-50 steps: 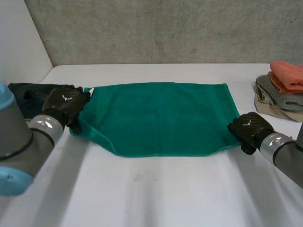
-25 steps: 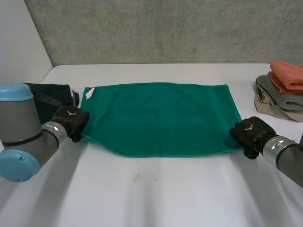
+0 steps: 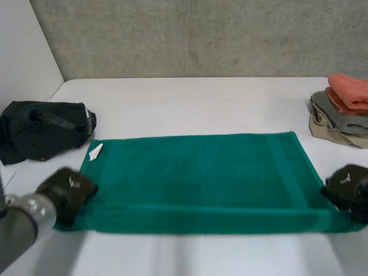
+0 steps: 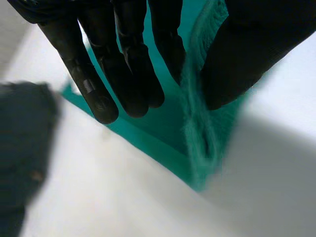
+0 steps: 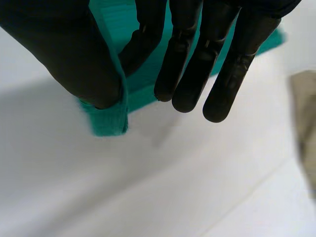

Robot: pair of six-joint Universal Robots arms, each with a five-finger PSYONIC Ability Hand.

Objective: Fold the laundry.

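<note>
Pinching the green towel [image 3: 195, 178] by its near corners, each hand squeezes the cloth between thumb and fingers. The left hand [image 3: 66, 187] has one end and the right hand [image 3: 348, 184] the other. The towel's near edge is lifted off the white table [image 3: 201, 103] between them.

It looks like a bare test lab. A white table [image 3: 201, 92] stands against a concrete wall [image 3: 201, 34]. Folded cloths [image 3: 344, 109] are stacked at its edge.

Our left hand [image 3: 68, 188] at eight o'clock and right hand [image 3: 348, 185] at four are matte black (small white emblem each), fingers [image 4: 131, 59] segmented.
</note>
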